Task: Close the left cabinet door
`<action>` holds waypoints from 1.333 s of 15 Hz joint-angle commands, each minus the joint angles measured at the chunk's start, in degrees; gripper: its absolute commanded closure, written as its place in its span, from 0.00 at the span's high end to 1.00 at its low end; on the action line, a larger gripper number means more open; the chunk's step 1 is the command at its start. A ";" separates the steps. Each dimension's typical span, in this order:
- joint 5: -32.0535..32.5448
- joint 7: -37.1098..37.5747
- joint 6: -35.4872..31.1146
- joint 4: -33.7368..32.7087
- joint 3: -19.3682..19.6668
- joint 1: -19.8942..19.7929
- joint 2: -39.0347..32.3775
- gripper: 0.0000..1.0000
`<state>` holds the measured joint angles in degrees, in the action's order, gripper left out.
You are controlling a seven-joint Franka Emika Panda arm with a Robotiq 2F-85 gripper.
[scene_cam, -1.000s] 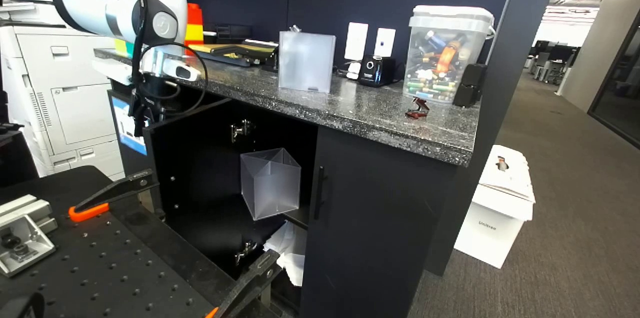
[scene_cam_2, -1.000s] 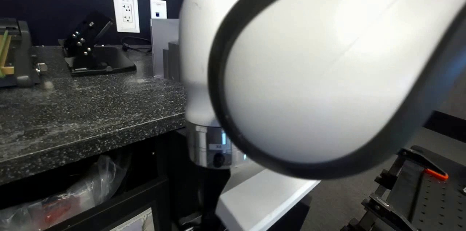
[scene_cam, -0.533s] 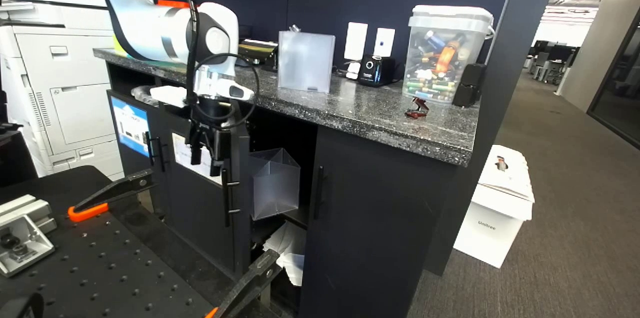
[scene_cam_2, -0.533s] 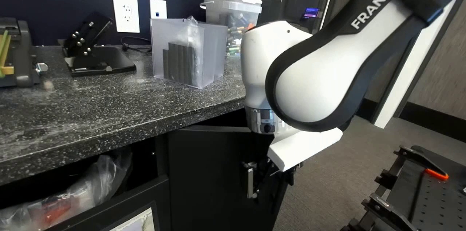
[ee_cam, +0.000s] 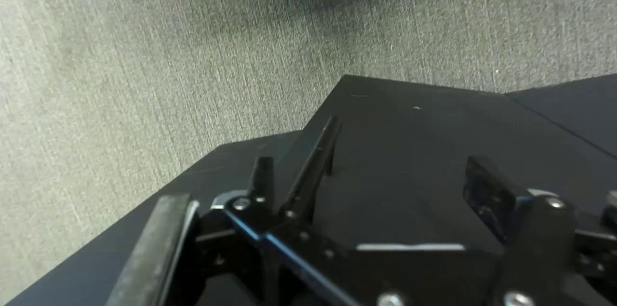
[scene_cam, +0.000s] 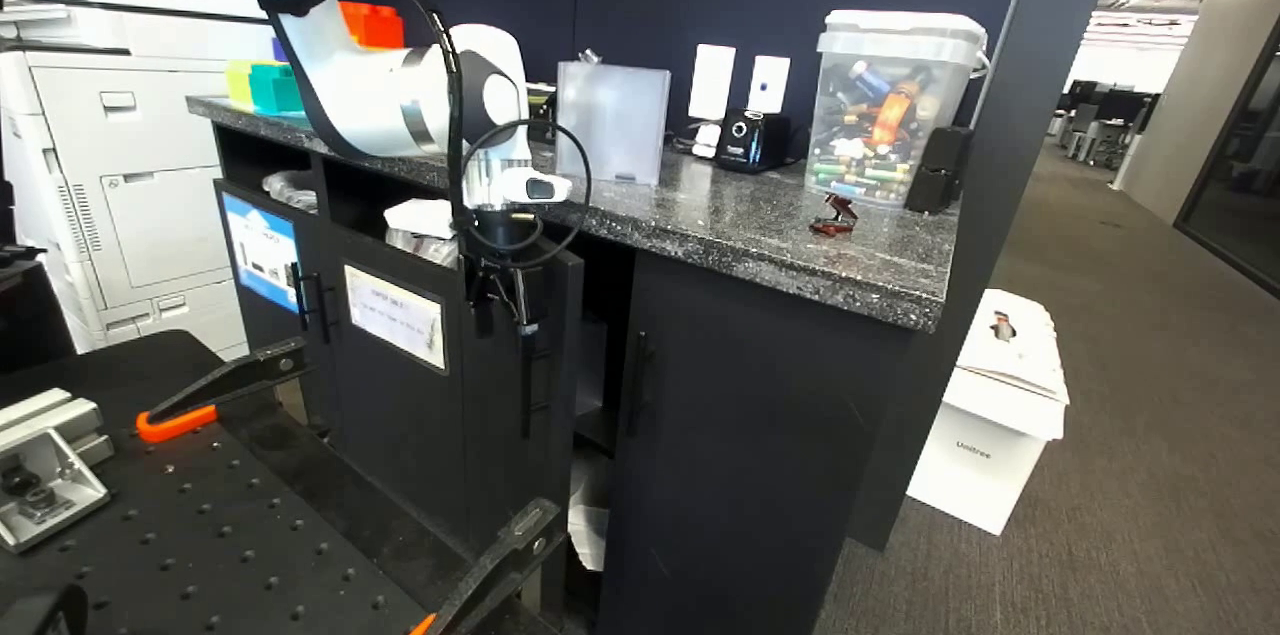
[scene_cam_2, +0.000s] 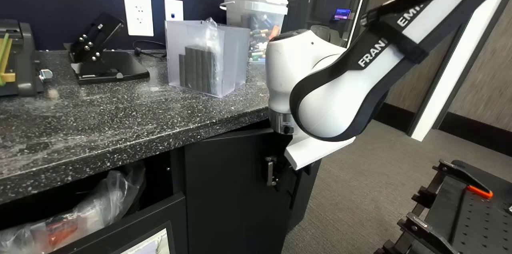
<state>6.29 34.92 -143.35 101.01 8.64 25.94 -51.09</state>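
Note:
The left cabinet door (scene_cam: 500, 415) is a plain black panel with a slim vertical bar handle (scene_cam: 535, 385). It stands ajar, with a dark gap between its free edge and the right cabinet door (scene_cam: 760, 445). No label shows on it; a white label (scene_cam: 395, 317) sits on the neighbouring panel. The door also shows in an exterior view (scene_cam_2: 236, 194) and the wrist view (ee_cam: 400, 161). My gripper (scene_cam: 505, 315) is at the door's outer face, near the handle's top. In the wrist view my gripper (ee_cam: 376, 183) is open; the handle (ee_cam: 318, 166) lies beside one finger. Contact is unclear.
The granite countertop (scene_cam: 760, 245) overhangs the doors. It bears a clear box (scene_cam: 612, 122) and a lidded bucket (scene_cam: 893, 105). A black perforated table (scene_cam: 230, 525) with clamps (scene_cam: 510, 550) stands in front. A white box (scene_cam: 985, 415) is on the floor.
The door has swung from wide open, its inner face showing, to nearly in line with the cabinet front. My gripper has moved rightward along with it in an exterior view.

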 commanded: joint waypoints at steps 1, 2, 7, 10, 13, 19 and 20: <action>5.46 6.17 -1.37 -10.22 4.98 3.82 -7.38 1.00; 7.24 7.97 -1.72 -12.34 6.72 4.78 -8.73 1.00; 13.28 16.92 -2.20 -17.68 11.81 8.52 -12.74 1.00; 13.24 15.31 -2.23 -12.07 8.20 7.97 -8.00 1.00; 12.36 6.82 -5.95 0.07 2.15 5.65 3.18 1.00; 11.43 0.80 -5.17 3.37 -1.85 3.07 8.57 1.00; 11.41 0.10 -5.18 4.73 -2.26 2.57 9.97 1.00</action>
